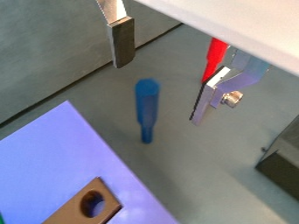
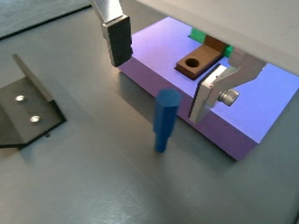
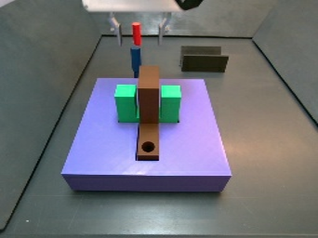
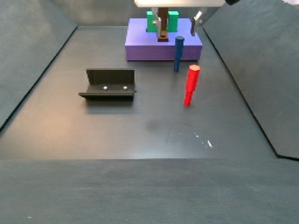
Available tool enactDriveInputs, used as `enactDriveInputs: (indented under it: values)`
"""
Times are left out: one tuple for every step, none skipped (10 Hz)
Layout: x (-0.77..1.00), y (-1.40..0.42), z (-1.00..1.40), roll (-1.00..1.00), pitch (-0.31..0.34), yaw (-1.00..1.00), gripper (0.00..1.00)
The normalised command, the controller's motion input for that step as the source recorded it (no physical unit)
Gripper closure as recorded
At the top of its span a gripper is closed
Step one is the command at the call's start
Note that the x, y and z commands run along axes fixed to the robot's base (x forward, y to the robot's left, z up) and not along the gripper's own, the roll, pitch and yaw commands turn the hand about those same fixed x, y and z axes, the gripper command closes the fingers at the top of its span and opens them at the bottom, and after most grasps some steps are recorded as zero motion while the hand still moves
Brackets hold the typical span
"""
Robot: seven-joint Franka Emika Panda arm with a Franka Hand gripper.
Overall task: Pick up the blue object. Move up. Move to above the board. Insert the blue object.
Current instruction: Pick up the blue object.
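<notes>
The blue peg (image 1: 146, 107) stands upright on the grey floor beside the purple slab; it also shows in the wrist view (image 2: 167, 119) and in both side views (image 3: 132, 60) (image 4: 179, 54). My gripper (image 1: 160, 87) (image 2: 158, 87) is open and empty, hovering above the peg, which lies below the gap between the jaws. In the side views the gripper (image 3: 139, 24) (image 4: 176, 12) is at the top edge. The brown board (image 3: 149, 112) (image 2: 198, 61) lies on the slab, its round hole open.
The purple slab (image 3: 187, 153) (image 4: 146, 51) carries a green block (image 3: 125, 102) on each side of the board. A red stick (image 4: 191, 85) (image 1: 215, 54) stands near the peg. The fixture (image 4: 108, 85) (image 2: 30, 105) stands on the floor. Walls enclose the floor.
</notes>
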Motion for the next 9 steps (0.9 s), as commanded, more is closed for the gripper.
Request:
enactDriveInputs:
  values:
    - [-0.10,-0.17,-0.34,0.02,-0.091,0.00,0.00]
    - [-0.14,0.01,-0.37,0.09,-0.041,-0.05,0.00]
    - [-0.18,0.13,-0.35,0.14,-0.013,-0.07,0.00]
    - [-0.10,0.09,-0.30,0.14,-0.004,-0.04,0.00]
    - [-0.07,0.00,-0.26,0.15,0.000,-0.01,0.00]
    - [0.00,0.00,-0.13,0.12,0.000,0.00,0.00]
    - [0.00,0.00,0.00,0.02,0.000,0.00,0.00]
    - [0.00,0.00,0.00,0.00,0.000,0.00,0.00]
    - [0.00,0.00,0.00,0.00,0.000,0.00,1.00]
